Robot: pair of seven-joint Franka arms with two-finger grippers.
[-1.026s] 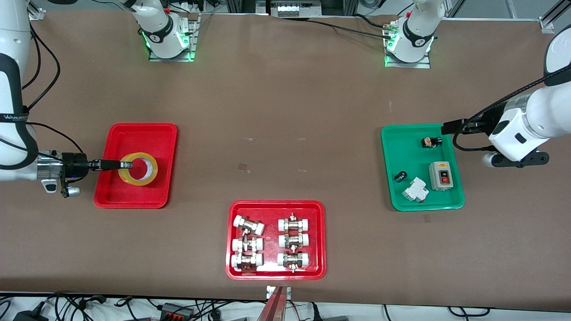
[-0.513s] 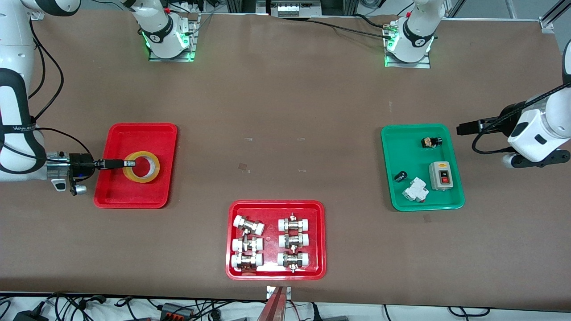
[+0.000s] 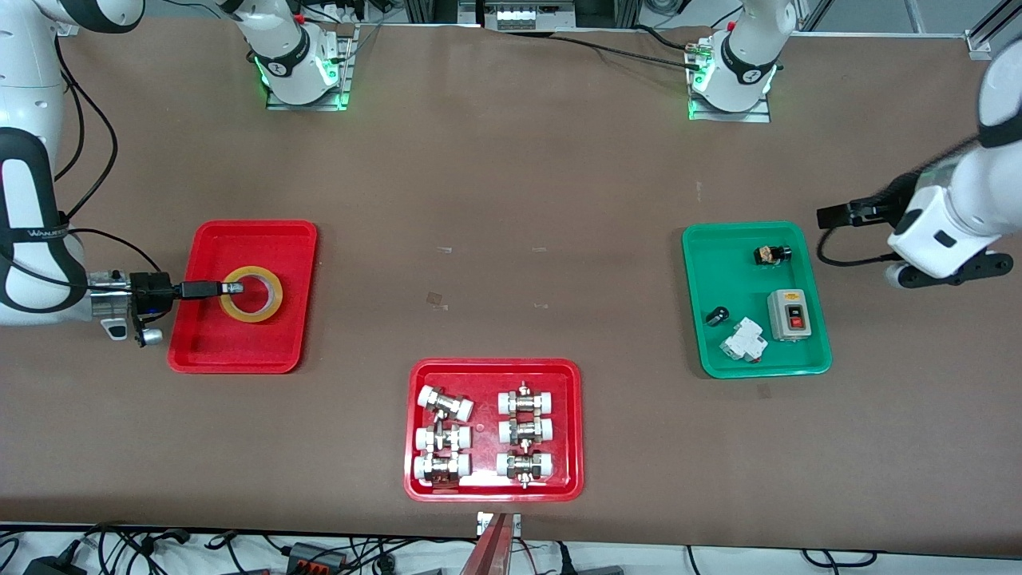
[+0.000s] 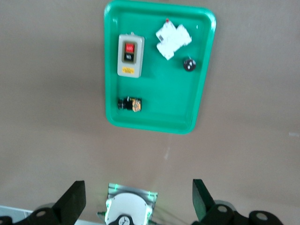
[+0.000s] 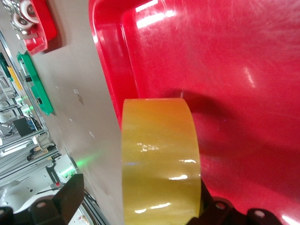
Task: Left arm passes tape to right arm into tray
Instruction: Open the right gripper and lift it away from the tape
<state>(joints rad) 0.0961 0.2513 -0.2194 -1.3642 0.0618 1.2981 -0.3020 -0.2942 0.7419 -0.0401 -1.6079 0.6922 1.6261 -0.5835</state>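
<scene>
The bulky white right arm with its black stripe and silver wrist ring reaches in level from the table's edge, its black right gripper (image 3: 230,288) open around the wall of the translucent yellow tape roll (image 3: 252,294) over the middle of the plain red plastic tray (image 3: 209,348); whether the roll touches the tray floor cannot be told. The all-white left arm is raised at its own end of the table, just beside the green plastic tray (image 3: 706,351), with the slim black left gripper (image 4: 136,202) spread wide and empty.

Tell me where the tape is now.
In the front view the tape is over the plain red tray at the right arm's end, let go by the right gripper.
</scene>
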